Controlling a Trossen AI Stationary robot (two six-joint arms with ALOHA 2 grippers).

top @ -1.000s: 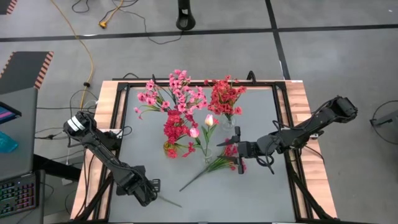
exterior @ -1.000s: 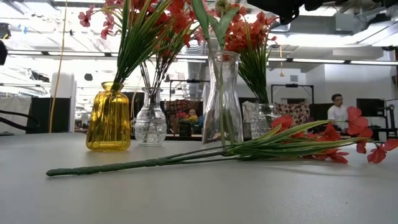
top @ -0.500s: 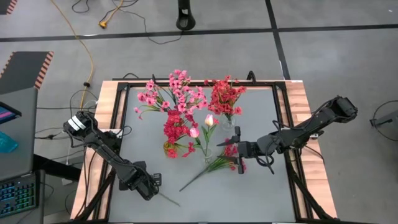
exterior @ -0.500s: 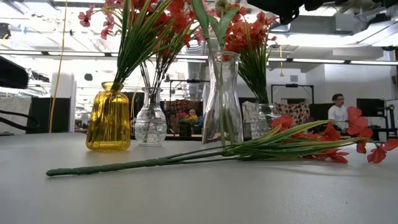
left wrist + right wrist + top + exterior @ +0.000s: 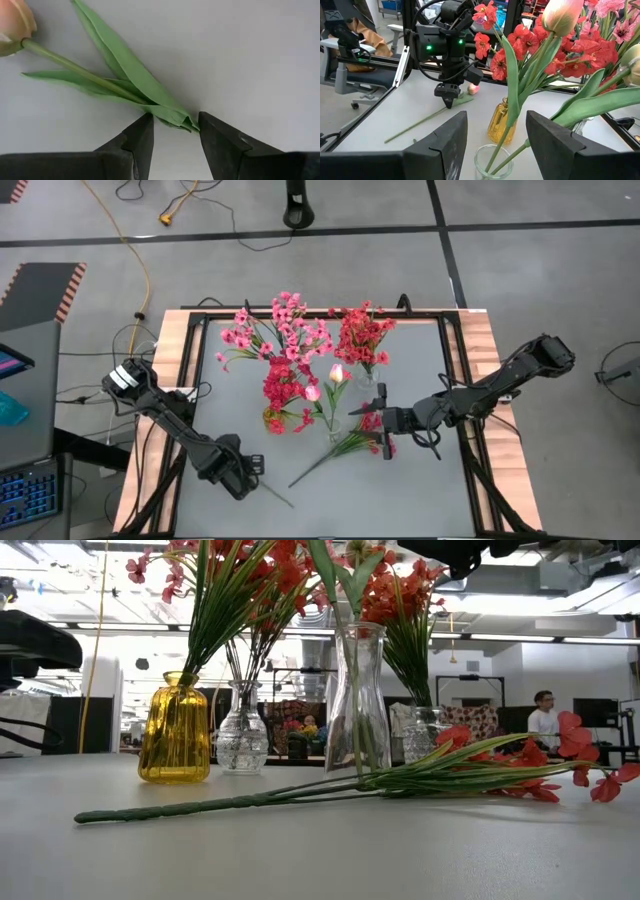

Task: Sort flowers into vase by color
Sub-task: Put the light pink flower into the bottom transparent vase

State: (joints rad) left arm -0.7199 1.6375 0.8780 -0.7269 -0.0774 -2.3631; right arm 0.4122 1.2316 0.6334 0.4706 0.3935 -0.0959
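A pale pink tulip lies on the grey table at its near left. Its bud [image 5: 12,25] and leaves show in the left wrist view, and its stem [image 5: 281,497] pokes out toward the near edge. My left gripper [image 5: 248,473] [image 5: 174,131] points down over it, open, one finger on each side of the leaves. A red sprig [image 5: 340,448] [image 5: 300,795] lies flat on the table. My right gripper [image 5: 385,432] [image 5: 496,117] hovers open above its blossom end. Pink [image 5: 285,330], magenta [image 5: 283,380] and red [image 5: 362,335] flowers stand in vases. My left gripper comes from above with its fingers standing across the tulip's stem at the base of the leaves. A leaf tip [image 5: 189,124] reaches the inner edge of one finger [image 5: 212,135]; I cannot tell whether they touch.
A yellow vase [image 5: 176,730] and three clear glass vases [image 5: 241,735] [image 5: 357,700] [image 5: 425,735] stand close together mid-table, just beyond the red sprig. Black frame rails [image 5: 195,380] and wooden boards [image 5: 490,350] border the tabletop. A person [image 5: 541,715] sits in the room behind.
My left gripper has moved a little toward the table's right and far edges, staying over the tulip. My right arm and the red sprig have kept still.
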